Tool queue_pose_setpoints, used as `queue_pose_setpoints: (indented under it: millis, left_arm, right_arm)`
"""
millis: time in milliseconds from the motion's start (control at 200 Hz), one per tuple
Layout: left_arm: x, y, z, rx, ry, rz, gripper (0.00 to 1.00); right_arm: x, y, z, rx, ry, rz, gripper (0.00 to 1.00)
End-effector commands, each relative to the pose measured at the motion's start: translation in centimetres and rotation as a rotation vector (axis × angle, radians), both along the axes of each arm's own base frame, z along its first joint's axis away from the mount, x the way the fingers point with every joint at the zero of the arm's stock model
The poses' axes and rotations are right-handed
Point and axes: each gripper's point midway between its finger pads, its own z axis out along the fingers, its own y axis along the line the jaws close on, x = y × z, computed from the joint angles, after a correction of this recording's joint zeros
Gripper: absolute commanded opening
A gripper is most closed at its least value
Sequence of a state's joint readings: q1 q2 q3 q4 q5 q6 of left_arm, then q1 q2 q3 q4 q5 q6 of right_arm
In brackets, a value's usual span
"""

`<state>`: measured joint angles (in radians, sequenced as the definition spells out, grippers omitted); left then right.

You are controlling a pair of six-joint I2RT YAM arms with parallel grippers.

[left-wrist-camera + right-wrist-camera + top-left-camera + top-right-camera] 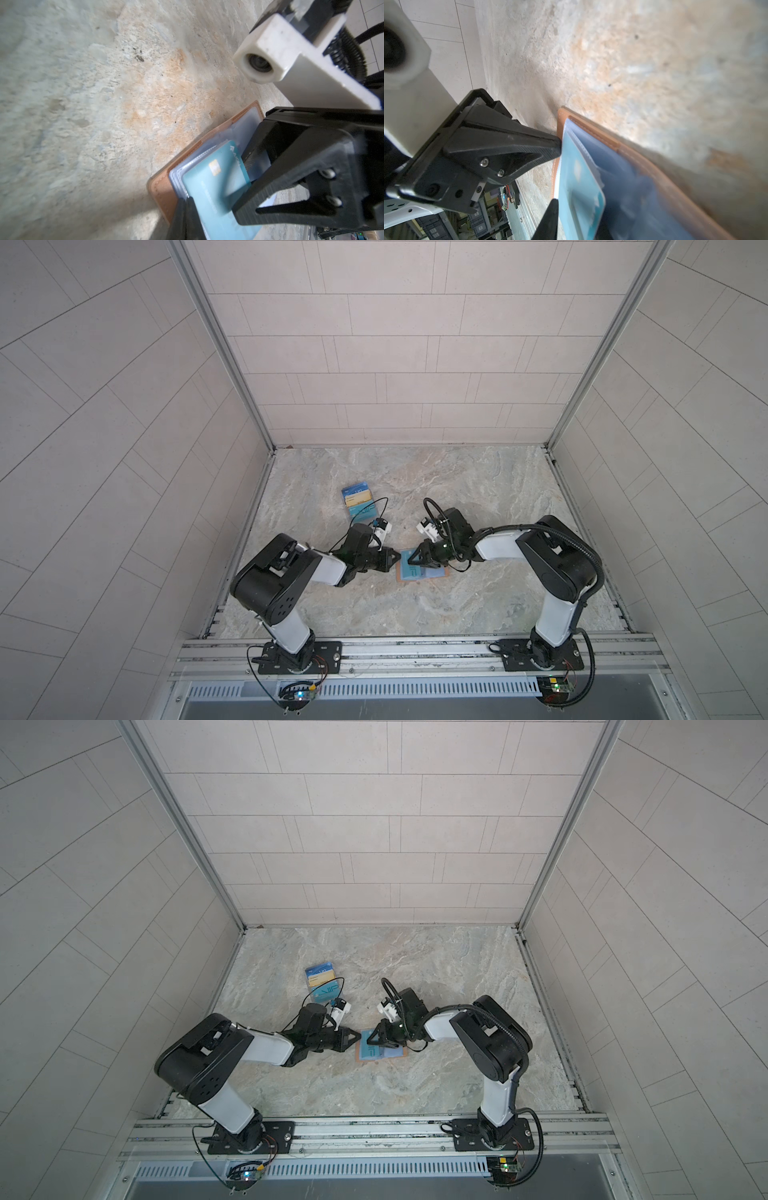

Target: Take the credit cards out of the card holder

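Pinching the teal card (207, 191) between the right gripper's (410, 562) fingers (268, 191), closing them down narrow on its exposed end, one over and one under. Gripping that end, probably, for pulling straight along the sleeve's mouth without bending the plastic.

Pressing the left gripper's (559, 147) fingers (508, 141), fully together and holding nothing, tip-first onto the card holder's (164, 187) edge, touching it just beside the teal card. Pinning it there, at a guess, for stopping the leather from dragging along during the slide-out.

Finding the card holder lying open and flat around the middle of the desk (457, 614), slightly toward the near edge, between both arms, with pale sleeves (249, 124) fanning up from the tan cover. Seeing the teal card apparently partway out of its sleeve, not yet free.

Noting a pile of cards (359, 499), blue, gold and teal, sitting toward the far-left corner, well apart from the card holder, likely serving as the drop spot.

Judging extraction as mid-step. Not managing to spot further cards inside the other sleeves; too blurred.
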<state>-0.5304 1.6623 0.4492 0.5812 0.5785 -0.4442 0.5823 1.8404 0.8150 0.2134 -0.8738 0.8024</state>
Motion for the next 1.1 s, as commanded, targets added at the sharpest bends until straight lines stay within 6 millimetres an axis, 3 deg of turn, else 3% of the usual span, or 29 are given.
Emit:
queue_pose_setpoints:
  millis: [0,446,781,1091]
  left_arm:
    - [-1.5,0.4,-1.1,0.030,0.049,-0.023,0.00]
    - [-1.0,-1.0,3.4,-0.029,-0.100,-0.125,0.02]
    - [-1.6,-2.1,1.7,0.034,-0.072,-0.176,0.01]
    - [-3.2,-1.1,-0.6,0.085,-0.027,-0.164,0.00]
  right_arm:
    - [-0.1,0.6,-0.6,-0.016,0.005,0.003,0.25]
    - [-0.3,0.1,-1.4,-0.047,0.014,-0.003,0.24]
    - [-0.2,0.1,-1.5,-0.049,0.015,-0.003,0.23]
    - [0.1,0.0,-0.5,-0.026,-0.002,-0.004,0.25]
